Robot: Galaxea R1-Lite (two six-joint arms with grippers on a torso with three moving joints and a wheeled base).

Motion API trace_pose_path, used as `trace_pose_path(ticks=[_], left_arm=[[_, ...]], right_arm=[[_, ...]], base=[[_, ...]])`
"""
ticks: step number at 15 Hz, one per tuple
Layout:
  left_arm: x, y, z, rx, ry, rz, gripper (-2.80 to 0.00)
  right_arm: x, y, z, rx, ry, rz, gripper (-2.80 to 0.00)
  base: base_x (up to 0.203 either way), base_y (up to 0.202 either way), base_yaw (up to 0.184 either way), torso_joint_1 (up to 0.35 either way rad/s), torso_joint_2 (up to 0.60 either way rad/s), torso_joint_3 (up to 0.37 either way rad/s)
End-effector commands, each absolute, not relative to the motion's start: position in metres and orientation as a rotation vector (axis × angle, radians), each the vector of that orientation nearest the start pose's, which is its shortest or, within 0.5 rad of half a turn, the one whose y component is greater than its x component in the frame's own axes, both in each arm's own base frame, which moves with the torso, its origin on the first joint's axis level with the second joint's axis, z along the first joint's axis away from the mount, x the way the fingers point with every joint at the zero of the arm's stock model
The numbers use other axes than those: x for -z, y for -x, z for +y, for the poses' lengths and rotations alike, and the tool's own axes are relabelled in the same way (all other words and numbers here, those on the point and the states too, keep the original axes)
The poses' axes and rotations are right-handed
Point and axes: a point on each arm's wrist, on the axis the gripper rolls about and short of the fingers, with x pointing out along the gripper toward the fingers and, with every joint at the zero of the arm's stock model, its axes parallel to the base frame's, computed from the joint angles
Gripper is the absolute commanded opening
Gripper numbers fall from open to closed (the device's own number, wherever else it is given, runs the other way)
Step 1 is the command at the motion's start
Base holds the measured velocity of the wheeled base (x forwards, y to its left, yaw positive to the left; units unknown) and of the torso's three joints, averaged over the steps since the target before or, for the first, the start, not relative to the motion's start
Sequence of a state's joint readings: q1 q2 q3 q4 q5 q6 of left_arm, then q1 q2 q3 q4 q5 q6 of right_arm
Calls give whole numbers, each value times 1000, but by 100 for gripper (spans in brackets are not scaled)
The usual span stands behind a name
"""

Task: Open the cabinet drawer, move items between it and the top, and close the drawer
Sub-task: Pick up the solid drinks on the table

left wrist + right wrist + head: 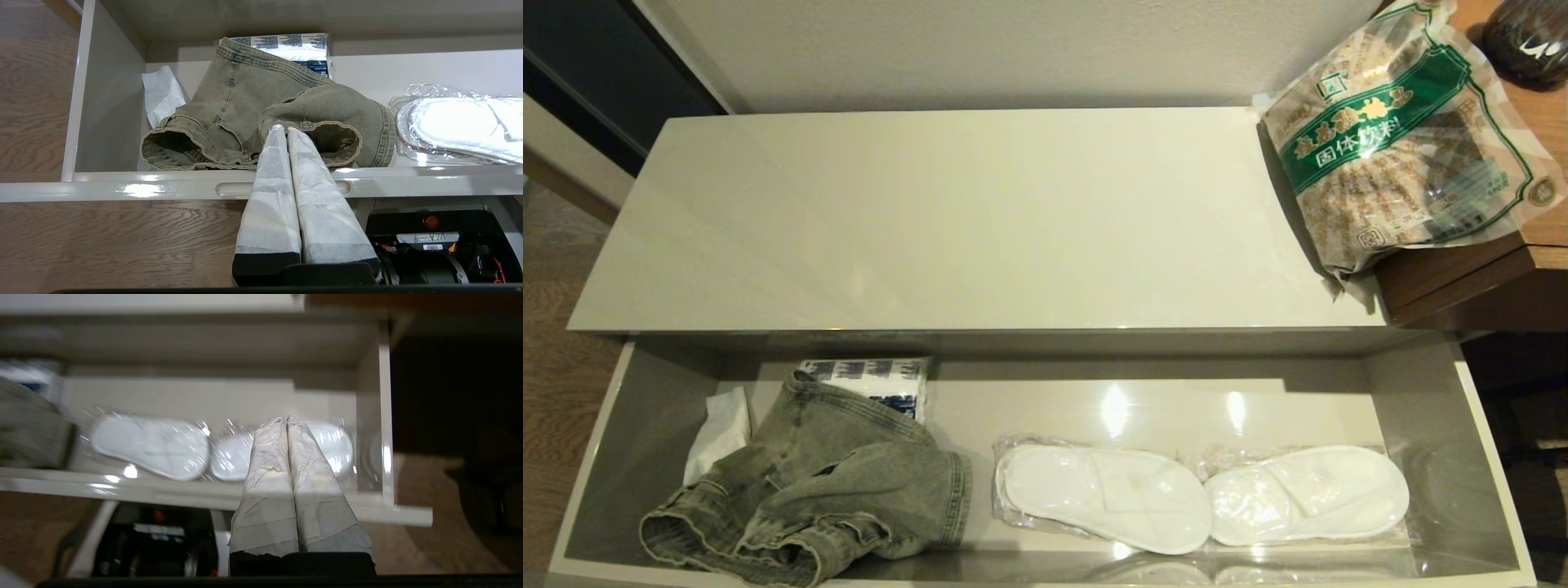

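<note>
Fingers pressed together and empty on both the left gripper (282,129) and right gripper (284,419), outside the front edge of the long, shallow cream cabinet drawer (1486,523), already open. Its left end holds the faded grey-green denim garment (833,490); the clear green-banded food bag (1405,139) leans at the right end of the glossy cream cabinet top (947,220). Swapping both and closing seem left.

You had the cabinet drawer (1437,425) standing open before the top (947,220). In it, the denim garment (817,482) lay at the left, over the tissue pack (874,380) behind it. The wrapped slippers (1201,498) lay side by side to its right. The food bag (1405,131) rested at the top's right end, partly on the desk (1543,237)
</note>
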State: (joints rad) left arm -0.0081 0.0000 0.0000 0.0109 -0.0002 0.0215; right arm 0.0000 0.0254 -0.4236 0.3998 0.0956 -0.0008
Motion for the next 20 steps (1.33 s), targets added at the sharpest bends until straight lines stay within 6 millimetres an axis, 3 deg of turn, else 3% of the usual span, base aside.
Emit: trace_pose_path(ticks=[1,3,5,8,12,15,17,20], left_arm=[[-74,23,0,8,-22,12,-280],[-74,23,0,8,-22,14,-280],[-74,23,0,8,-22,14,-280],[-74,23,0,8,-22,12,-280],[-74,23,0,8,-22,12,-280],[-74,23,0,8,-22,12,-280],[-74,23,0,8,-22,12,-280],[-74,23,0,8,-22,12,-280]], right_arm=[[-198,85,4,-128,-27,-31,-280],[-254,66,5,-126,-113,33,-280],[-304,33,5,-112,-169,100,-280],[-352,-25,2,-92,-157,230,-280],[-378,-123,-6,-12,-35,300,-280],[-386,-194,-13,117,56,311,-280],[-373,-214,-14,143,99,346,-280],[-366,-221,-12,139,108,272,-280]], base=[[0,0,0,0,0,0],[0,0,0,0,0,0],[0,0,0,0,0,0],[0,0,0,0,0,0],[0,0,0,0,0,0],[0,0,0,0,0,0],[0,0,0,0,0,0],[0,0,0,0,0,0]])
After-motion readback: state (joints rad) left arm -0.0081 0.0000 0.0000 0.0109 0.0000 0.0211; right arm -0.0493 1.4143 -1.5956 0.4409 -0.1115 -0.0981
